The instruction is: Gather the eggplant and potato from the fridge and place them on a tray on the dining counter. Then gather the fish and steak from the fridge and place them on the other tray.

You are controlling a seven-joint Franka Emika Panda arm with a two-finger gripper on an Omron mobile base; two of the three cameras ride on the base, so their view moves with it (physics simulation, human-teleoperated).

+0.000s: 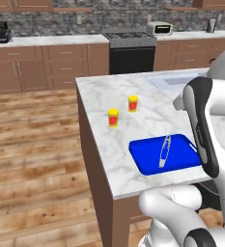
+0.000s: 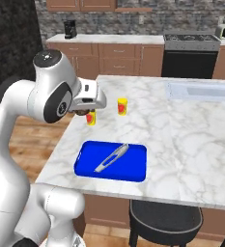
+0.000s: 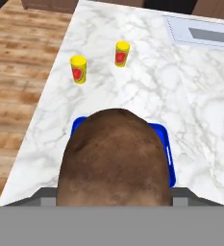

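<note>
A shallow blue tray [image 1: 181, 154] [image 2: 133, 169] lies near the front edge of the white marble dining counter [image 1: 97, 94] [image 2: 181, 135]. On it rests a pair of silvery tongs [image 1: 165, 150] [image 2: 111, 157], lying diagonally. My gripper [image 2: 85, 112] hangs above the tray. It is shut on a brown, mottled potato [image 3: 114, 158] [image 2: 80, 112]. In the hand view the potato covers most of the tray [image 3: 164, 144] and hides the tongs. The fridge is out of view.
Two small yellow cans with red labels [image 1: 113, 117] [image 1: 133, 103] stand on the counter beyond the tray. The inset sink [image 2: 201, 90] lies at the far right. A dark stool [image 2: 164, 219] sits under the near edge. The stove [image 1: 131, 48] is against the back wall.
</note>
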